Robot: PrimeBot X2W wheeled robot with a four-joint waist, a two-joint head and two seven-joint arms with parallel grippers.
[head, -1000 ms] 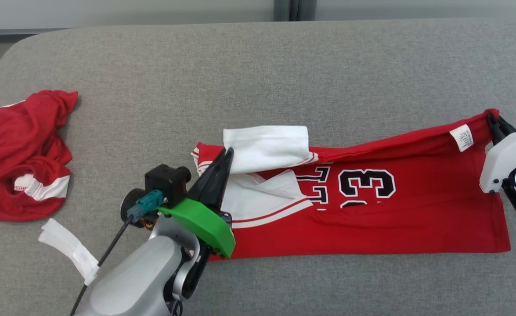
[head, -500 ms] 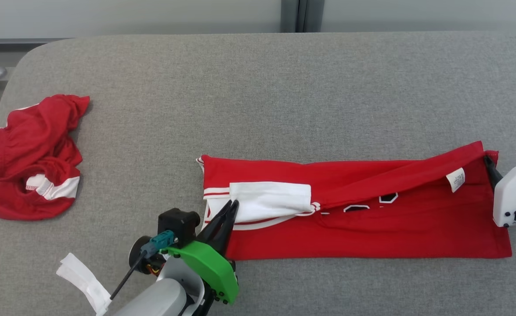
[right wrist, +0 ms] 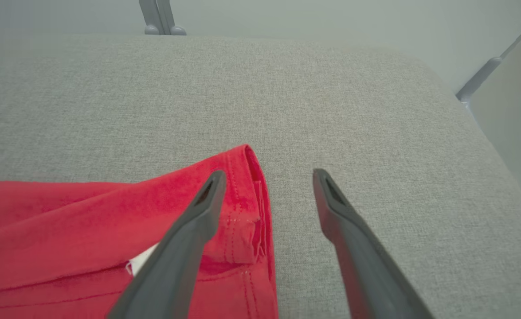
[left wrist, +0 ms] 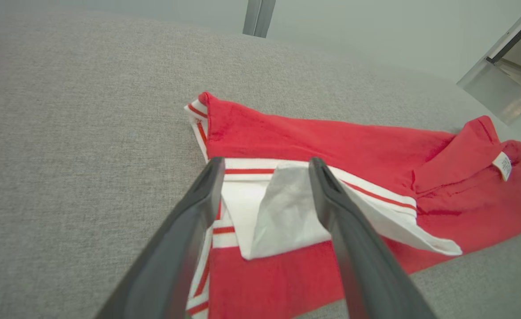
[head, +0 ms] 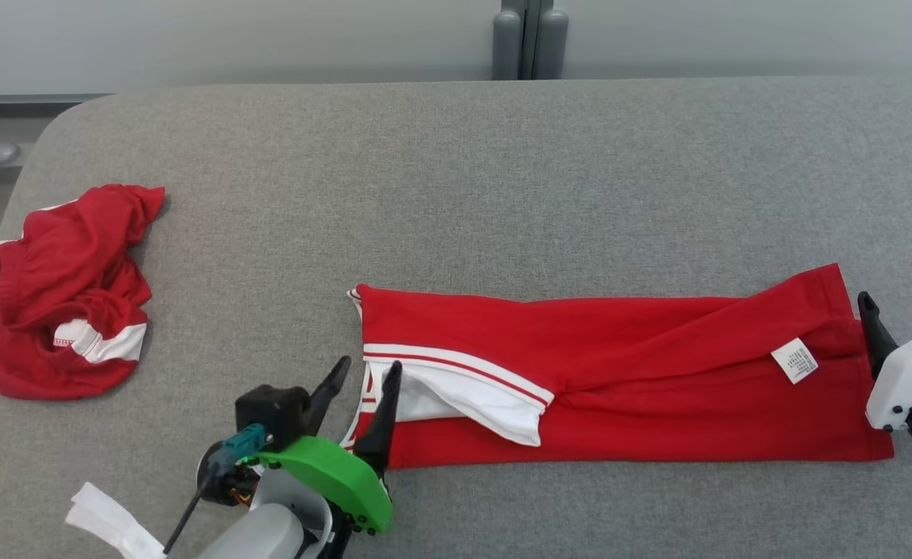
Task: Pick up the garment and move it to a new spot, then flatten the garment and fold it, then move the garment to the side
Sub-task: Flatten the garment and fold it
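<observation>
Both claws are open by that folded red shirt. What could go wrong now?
The left claw sits at the loose white sleeve; pulling back might snag it and open the fold. Near the right claw, the top layer of the red shirt lies slanted, so the next fold may be crooked.

We see a crumpled red cloth [head: 64, 291] with a white band lying near the left edge of the grey fabric-covered table [head: 502, 171]. Nearer to us, apart from it, a white strip [head: 110, 528] lies at the table's front left. Behind the far edge we see a grey post [head: 529, 39] against a pale wall [head: 230, 39].
</observation>
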